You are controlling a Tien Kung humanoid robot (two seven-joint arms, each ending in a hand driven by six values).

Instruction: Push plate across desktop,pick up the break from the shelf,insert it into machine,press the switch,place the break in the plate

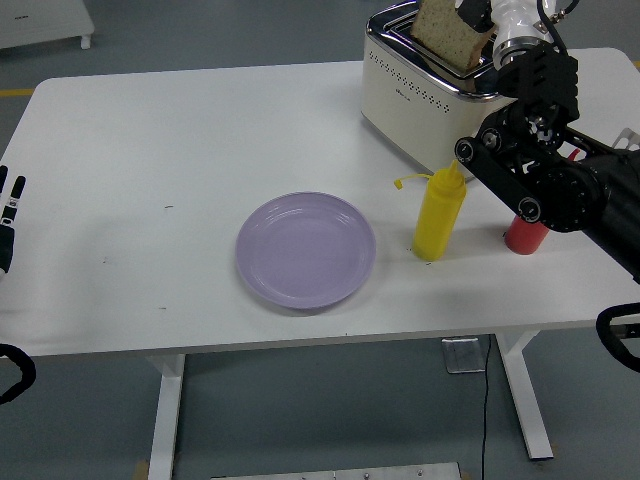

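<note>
A slice of bread [443, 36] stands tilted in the slot of the cream and chrome toaster [420, 90] at the table's far right. My right hand [476, 14] reaches in from the right, its fingers closed on the slice's upper right corner at the picture's top edge. The lilac plate [305, 250] lies bare near the table's front middle, well apart from the hand. My left hand [8, 215] rests at the left edge with its fingers straight, holding nothing.
A yellow squeeze bottle [438, 212] stands between the plate and the toaster, right under my right forearm. A red bottle [527, 234] to the right of it is partly hidden by the arm. The white table [150, 150] runs wide to the left.
</note>
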